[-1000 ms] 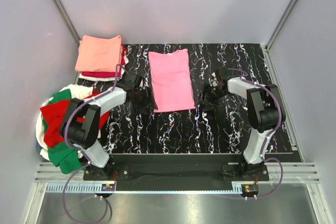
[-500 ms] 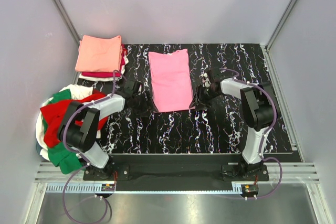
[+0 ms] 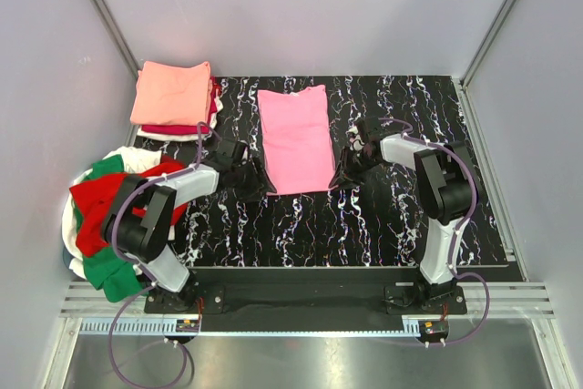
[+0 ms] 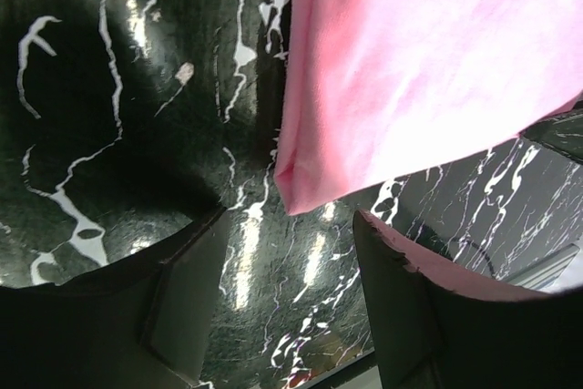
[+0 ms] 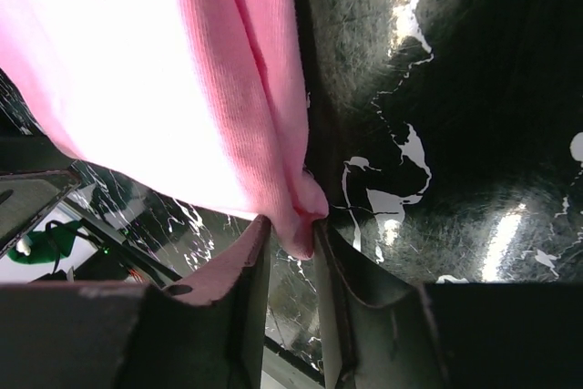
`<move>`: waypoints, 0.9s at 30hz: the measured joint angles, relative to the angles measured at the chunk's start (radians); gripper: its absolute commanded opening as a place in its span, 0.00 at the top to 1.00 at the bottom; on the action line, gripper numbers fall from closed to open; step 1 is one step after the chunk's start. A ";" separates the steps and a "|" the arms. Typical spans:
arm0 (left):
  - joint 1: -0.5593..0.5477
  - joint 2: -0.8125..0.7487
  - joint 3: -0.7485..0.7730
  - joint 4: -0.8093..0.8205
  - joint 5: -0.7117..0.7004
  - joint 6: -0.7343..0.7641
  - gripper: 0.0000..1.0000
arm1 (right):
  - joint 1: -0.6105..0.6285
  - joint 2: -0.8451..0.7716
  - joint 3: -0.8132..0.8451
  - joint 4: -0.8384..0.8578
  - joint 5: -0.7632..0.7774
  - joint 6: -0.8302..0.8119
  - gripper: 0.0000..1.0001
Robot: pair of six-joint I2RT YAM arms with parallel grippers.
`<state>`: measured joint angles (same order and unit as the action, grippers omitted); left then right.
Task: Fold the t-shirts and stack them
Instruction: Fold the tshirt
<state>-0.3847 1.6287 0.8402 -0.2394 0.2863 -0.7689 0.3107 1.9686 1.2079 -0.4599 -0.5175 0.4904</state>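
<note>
Locate the pink t-shirt (image 3: 293,138) flat in the middle of the worktop (image 3: 392,225), laid as a long strip running away from the arm bases. Disregard for now the salmon-orange t-shirt (image 3: 171,91) atop the folded stack at the far left, and the loose heap (image 3: 96,216) of red, green and white cloth at the left side. Treat the step in hand as gripping both near corners, ready for a fold of the near hem toward the far end. Note the left arm (image 3: 178,184) reaching low and inward, wrist tipped down, with the left jaws apart and straddling the near left corner (image 4: 293,190) without touching it. Note the right arm (image 3: 414,152) mirrored on the other side, elbow bent back toward its base, with the right jaws set close on the near right corner (image 5: 302,223), apparently pinching it, though with the firmness of that clamp hard to judge from the wrist view. Advance the left jaws slightly to seat the corner deeper between them, then close on every layer, not the top one alone. Confirm an equal bite on both sides before lifting. Raise both corners together and level, holding the hem lightly taut between them. Carry the hem over to the far end in one arc, set edge on edge, and release only with the cloth lying flat.
</note>
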 measured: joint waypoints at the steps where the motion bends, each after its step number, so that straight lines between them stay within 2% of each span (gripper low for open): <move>1: -0.002 0.003 0.000 0.006 0.000 -0.004 0.39 | 0.000 0.001 0.001 0.000 0.000 0.000 0.70; 5: -0.008 0.024 0.006 0.035 0.001 -0.023 0.47 | 0.000 0.008 0.008 0.000 0.000 0.000 0.73; 8: -0.013 0.041 0.013 0.050 -0.001 -0.034 0.58 | 0.000 0.011 0.010 0.000 0.000 0.000 0.76; 9: -0.014 0.047 0.016 0.053 -0.002 -0.037 0.67 | 0.000 0.011 0.010 0.000 0.000 0.000 0.80; 12: -0.016 0.063 0.018 0.058 -0.012 -0.042 0.82 | 0.000 0.013 0.011 0.000 0.000 -0.001 0.86; 13: -0.016 0.068 0.021 0.056 -0.014 -0.042 0.94 | 0.000 0.013 0.011 0.000 0.000 0.000 0.94; 14: -0.016 0.071 0.024 0.056 -0.019 -0.043 1.00 | 0.000 0.014 0.011 0.000 0.000 -0.003 0.99; 22: -0.035 0.065 0.032 0.048 -0.047 -0.032 1.00 | 0.000 -0.004 -0.006 0.010 0.002 0.001 1.00; 27: -0.101 -0.065 -0.030 0.002 -0.069 -0.038 1.00 | 0.000 -0.169 -0.124 0.010 0.001 0.018 1.00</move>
<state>-0.4858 1.5639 0.8101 -0.2375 0.2169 -0.8070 0.3107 1.7992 1.0843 -0.4496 -0.5163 0.5083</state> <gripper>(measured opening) 0.023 0.019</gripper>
